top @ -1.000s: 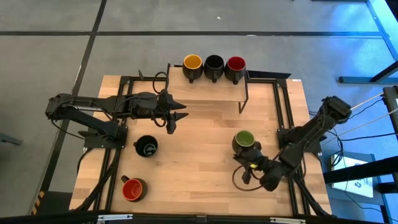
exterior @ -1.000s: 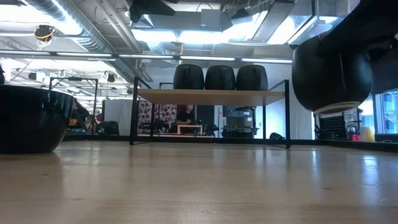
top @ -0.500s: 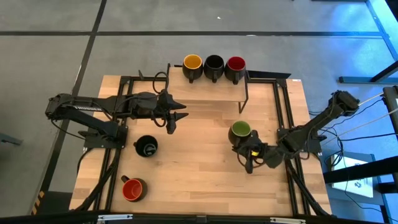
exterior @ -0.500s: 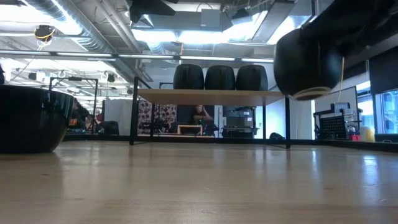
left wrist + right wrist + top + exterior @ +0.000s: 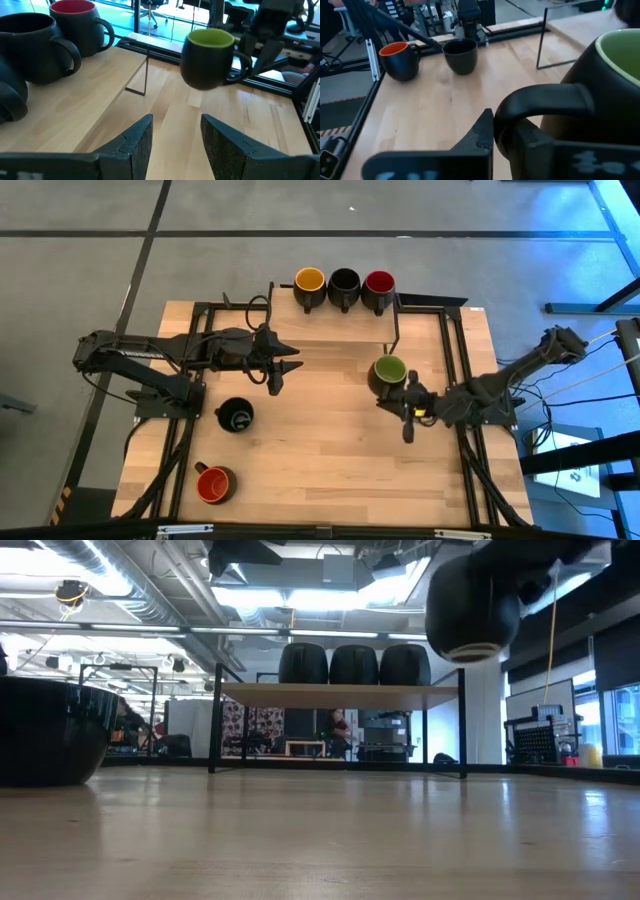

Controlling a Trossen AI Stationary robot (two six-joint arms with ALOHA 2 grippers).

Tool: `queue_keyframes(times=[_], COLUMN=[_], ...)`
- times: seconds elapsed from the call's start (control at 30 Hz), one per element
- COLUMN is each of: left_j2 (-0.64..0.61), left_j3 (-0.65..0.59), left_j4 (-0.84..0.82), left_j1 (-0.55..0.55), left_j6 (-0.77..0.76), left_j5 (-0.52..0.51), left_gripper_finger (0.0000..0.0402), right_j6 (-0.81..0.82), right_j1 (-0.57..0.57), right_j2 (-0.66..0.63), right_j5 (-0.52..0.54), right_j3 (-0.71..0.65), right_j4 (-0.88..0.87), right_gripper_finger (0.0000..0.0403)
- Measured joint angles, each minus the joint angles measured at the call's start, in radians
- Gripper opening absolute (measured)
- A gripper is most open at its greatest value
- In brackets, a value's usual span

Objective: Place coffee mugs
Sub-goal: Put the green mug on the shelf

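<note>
The green-lined mug (image 5: 388, 370) hangs in the air on the table's right half, just near of the shelf (image 5: 330, 330); my right gripper (image 5: 408, 396) is shut on it. In the low view its base (image 5: 470, 610) floats above shelf height. The yellow (image 5: 309, 280), black (image 5: 344, 280) and red (image 5: 379, 281) mugs stand on their bases on the shelf. A black mug (image 5: 236, 416) and a red mug (image 5: 213, 483) stand on the table. My left gripper (image 5: 285, 368) is open and hovers left of centre, pointing at the green mug (image 5: 207, 57). My right gripper holds the green mug by its side handle (image 5: 545, 95), pinched between the two fingers (image 5: 482, 132). The fingers come about level from the table's right side. The mug is upright and lifted clear of the table (image 5: 470, 610).
The shelf is a thin wooden board on black wire legs (image 5: 396, 340) at the table's far edge. A bare stretch of board (image 5: 430, 320) lies in front of the mugs. Black rails (image 5: 455, 360) frame the table. A person (image 5: 340, 732) is far off in the room.
My right gripper has carried the green mug up and toward the table's far edge, closer to the shelf. In the low view the mug has risen from shelf height to above it. The left arm has kept still.
</note>
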Motion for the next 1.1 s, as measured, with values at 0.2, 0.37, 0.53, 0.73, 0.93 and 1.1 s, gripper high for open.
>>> queue_keyframes(times=[0.2,0.37,0.53,0.73,0.93,1.1], left_j2=[0.0,0.0,0.0,0.0,0.0,0.0], left_j3=[0.0,0.0,0.0,0.0,0.0,0.0], left_j4=[0.0,0.0,0.0,0.0,0.0,0.0], left_j1=[0.0,0.0,0.0,0.0,0.0,0.0], left_j6=[0.0,0.0,0.0,0.0,0.0,0.0], left_j5=[0.0,-0.001,-0.027,-0.027,-0.027,-0.027], left_gripper_finger=[0.0161,0.0161,0.0161,0.0161,0.0161,0.0161], right_j6=[-0.157,-0.271,-0.352,-0.42,-0.457,-0.478], right_j1=[-0.129,-0.298,-0.481,-0.678,-0.82,-0.889], right_j2=[-0.066,-0.072,-0.071,-0.061,-0.02,0.002], right_j5=[-0.124,-0.293,-0.471,-0.656,-0.792,-0.862], right_j3=[-0.006,-0.006,-0.006,-0.006,-0.006,-0.006], right_j4=[-0.007,-0.007,-0.006,-0.001,0.002,0.015], right_gripper_finger=[0.0009,0.0009,0.0009,0.0009,0.0009,0.0009])
